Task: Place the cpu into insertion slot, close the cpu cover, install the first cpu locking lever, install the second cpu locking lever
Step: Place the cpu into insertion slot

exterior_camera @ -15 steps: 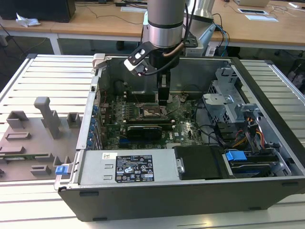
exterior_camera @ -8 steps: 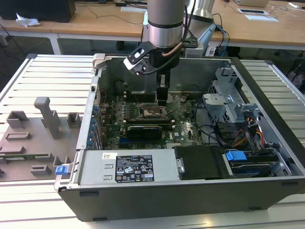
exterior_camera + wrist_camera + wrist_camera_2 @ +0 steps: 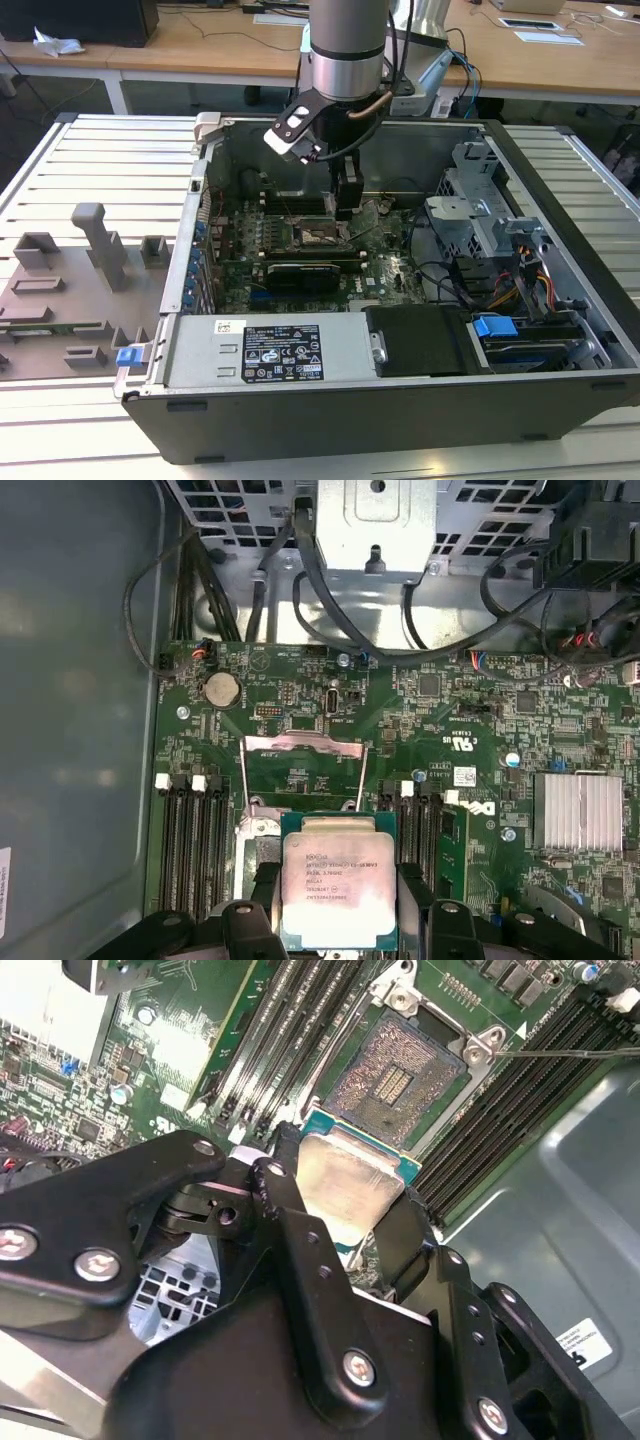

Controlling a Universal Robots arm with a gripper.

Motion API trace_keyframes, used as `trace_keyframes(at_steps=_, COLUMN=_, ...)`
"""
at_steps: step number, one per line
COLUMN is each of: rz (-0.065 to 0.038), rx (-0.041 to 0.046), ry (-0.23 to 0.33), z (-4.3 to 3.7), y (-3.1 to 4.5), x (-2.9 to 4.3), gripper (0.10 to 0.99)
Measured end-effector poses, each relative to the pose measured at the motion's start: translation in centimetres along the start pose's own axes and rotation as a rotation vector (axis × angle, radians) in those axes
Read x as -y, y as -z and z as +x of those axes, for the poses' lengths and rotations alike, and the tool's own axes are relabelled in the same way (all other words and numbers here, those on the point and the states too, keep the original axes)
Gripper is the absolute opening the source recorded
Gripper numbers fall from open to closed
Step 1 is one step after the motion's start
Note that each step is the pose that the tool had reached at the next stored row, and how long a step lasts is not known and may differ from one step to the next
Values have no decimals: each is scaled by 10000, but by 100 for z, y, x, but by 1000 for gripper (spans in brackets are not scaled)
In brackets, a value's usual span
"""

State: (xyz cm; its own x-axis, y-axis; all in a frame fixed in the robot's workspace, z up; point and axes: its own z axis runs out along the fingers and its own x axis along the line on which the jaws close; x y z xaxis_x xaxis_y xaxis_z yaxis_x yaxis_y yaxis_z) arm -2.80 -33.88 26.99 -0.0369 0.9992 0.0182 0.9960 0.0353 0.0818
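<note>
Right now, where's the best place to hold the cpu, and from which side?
By two opposite thin edges, coming from above the metal top, as the gripper does now: the cpu is flat, and this leaves its underside free for the insertion slot.

You have one chip (image 3: 338,878), one socket (image 3: 395,1080), one cover (image 3: 303,743), one round battery (image 3: 222,688) and one finned heat sink (image 3: 577,810) inside one computer case (image 3: 350,415).

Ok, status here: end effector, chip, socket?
End effector shut on chip, not yet seated. Socket bare, cover up. Nothing seen blocking it.
</note>
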Motion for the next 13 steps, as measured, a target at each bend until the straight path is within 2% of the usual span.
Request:
trace_keyframes(at_steps=5, rz=0, rx=4, ry=9, z=0, y=0, x=4, gripper=541)
trace_keyframes(at_steps=8, rz=-3, rx=5, ry=8, z=1, y=3, x=43, gripper=541)
trace_keyframes(at_steps=11, rz=-17, rx=6, ry=8, z=5, y=11, x=133, gripper=541)
trace_keyframes(at_steps=13, rz=-18, rx=5, ry=8, z=13, y=0, x=228, gripper=541)
